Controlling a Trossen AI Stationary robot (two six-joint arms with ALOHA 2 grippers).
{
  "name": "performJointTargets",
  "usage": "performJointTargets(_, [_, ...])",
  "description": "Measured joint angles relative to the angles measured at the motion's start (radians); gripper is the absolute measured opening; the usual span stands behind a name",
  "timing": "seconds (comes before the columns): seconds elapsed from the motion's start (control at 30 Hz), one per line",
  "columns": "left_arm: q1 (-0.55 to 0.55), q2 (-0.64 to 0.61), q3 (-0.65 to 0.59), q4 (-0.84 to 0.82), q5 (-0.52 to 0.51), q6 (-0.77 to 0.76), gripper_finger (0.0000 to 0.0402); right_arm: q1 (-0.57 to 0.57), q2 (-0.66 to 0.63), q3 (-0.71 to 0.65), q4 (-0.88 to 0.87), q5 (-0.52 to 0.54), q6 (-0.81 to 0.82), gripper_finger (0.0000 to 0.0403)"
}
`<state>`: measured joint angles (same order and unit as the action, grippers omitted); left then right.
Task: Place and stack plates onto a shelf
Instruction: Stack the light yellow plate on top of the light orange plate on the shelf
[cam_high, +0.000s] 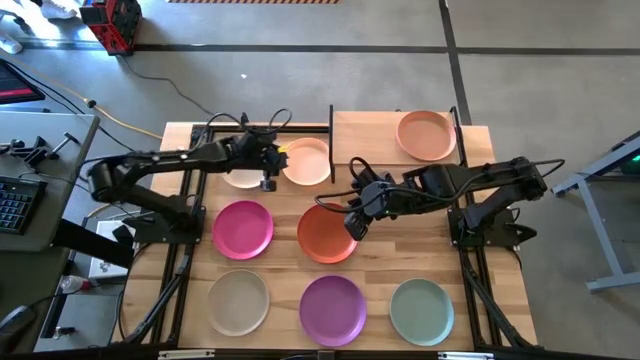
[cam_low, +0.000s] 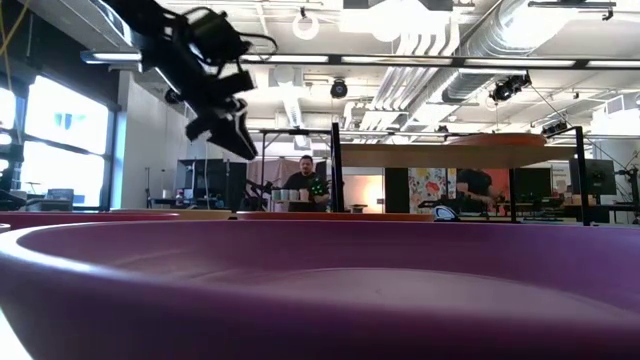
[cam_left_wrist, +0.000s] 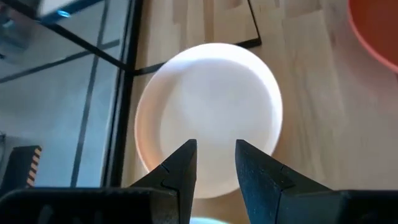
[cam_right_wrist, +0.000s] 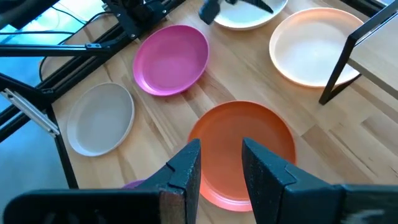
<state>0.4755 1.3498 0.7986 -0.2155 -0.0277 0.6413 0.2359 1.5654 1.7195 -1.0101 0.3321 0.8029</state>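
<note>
I count eight round matte plates in the high view. Seven sit on the slatted wooden bench (cam_high: 500, 290): cream plate (cam_high: 243, 178), peach plate (cam_high: 306, 161), magenta plate (cam_high: 242, 229), orange plate (cam_high: 327, 233), beige plate (cam_high: 238, 302), purple plate (cam_high: 332, 309) and pale grey-green plate (cam_high: 421, 312). The eighth, the salmon plate (cam_high: 426, 135), lies on the light-wood shelf (cam_high: 365, 133) at upper centre-right. The cream plate is half covered by my left arm. The low view is partly blocked by the purple rim. My left end effector (cam_high: 268, 172) hangs over the cream plate's right edge, fingers slightly apart and empty. My right end effector (cam_high: 352, 226) hovers above the orange plate's right side, fingers parted, holding nothing
</note>
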Motion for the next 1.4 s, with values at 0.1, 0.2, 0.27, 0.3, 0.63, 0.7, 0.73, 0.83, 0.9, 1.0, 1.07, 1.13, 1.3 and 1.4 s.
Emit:
performJointTargets(0.1, [0.000, 0.063, 0.019, 0.000, 0.027, 0.017, 0.0101, 0.000, 0.000, 0.000, -0.002, 0.000, 0.000, 0.0094])
performJointTargets(0.2, [0.000, 0.116, 0.025, 0.007, 0.052, 0.019, 0.0101, 0.000, 0.000, 0.000, -0.002, 0.000, 0.000, 0.0094])
performJointTargets(0.27, [0.000, 0.149, 0.025, 0.006, 0.053, 0.019, 0.0101, 0.000, 0.000, 0.000, -0.002, 0.000, 0.000, 0.0094])
performJointTargets(0.3, [0.000, 0.164, 0.025, 0.006, 0.053, 0.019, 0.0101, 0.000, 0.000, 0.000, -0.002, 0.000, 0.000, 0.0094])
performJointTargets(0.63, [-0.005, 0.269, 0.025, 0.008, 0.052, 0.018, 0.0101, 0.001, 0.001, 0.000, -0.002, -0.001, 0.001, 0.0094])
performJointTargets(0.7, [-0.008, 0.284, 0.025, 0.008, 0.052, 0.018, 0.0101, 0.000, 0.001, 0.000, -0.002, -0.002, 0.003, 0.0094])
performJointTargets(0.73, [-0.010, 0.291, 0.025, 0.008, 0.052, 0.018, 0.0101, 0.000, 0.001, 0.000, -0.002, -0.002, 0.003, 0.0094])
performJointTargets(0.83, [-0.019, 0.309, 0.025, 0.010, 0.050, 0.023, 0.0101, 0.000, 0.001, 0.000, -0.002, -0.002, 0.001, 0.0094])
performJointTargets(0.9, [-0.020, 0.319, 0.025, 0.011, 0.046, 0.034, 0.0101, 0.000, 0.001, 0.000, -0.002, -0.002, 0.002, 0.0094])
performJointTargets(1.0, [-0.020, 0.331, 0.025, 0.029, 0.040, 0.041, 0.0101, 0.000, 0.001, 0.000, -0.002, -0.002, 0.004, 0.0094])
performJointTargets(1.07, [-0.020, 0.330, 0.024, 0.036, 0.038, 0.043, 0.0101, 0.000, 0.001, 0.000, -0.002, -0.002, 0.006, 0.0094])
performJointTargets(1.13, [-0.020, 0.330, 0.024, 0.046, 0.038, 0.043, 0.0101, 0.000, 0.001, 0.000, -0.002, -0.002, 0.008, 0.0094])
performJointTargets(1.3, [-0.020, 0.336, 0.024, 0.052, 0.047, 0.044, 0.0101, 0.000, 0.001, 0.000, -0.002, -0.002, 0.008, 0.0094])
performJointTargets(1.4, [-0.020, 0.357, 0.023, 0.047, 0.049, 0.051, 0.0101, 0.000, 0.001, 0.000, -0.002, -0.002, 0.008, 0.0094])
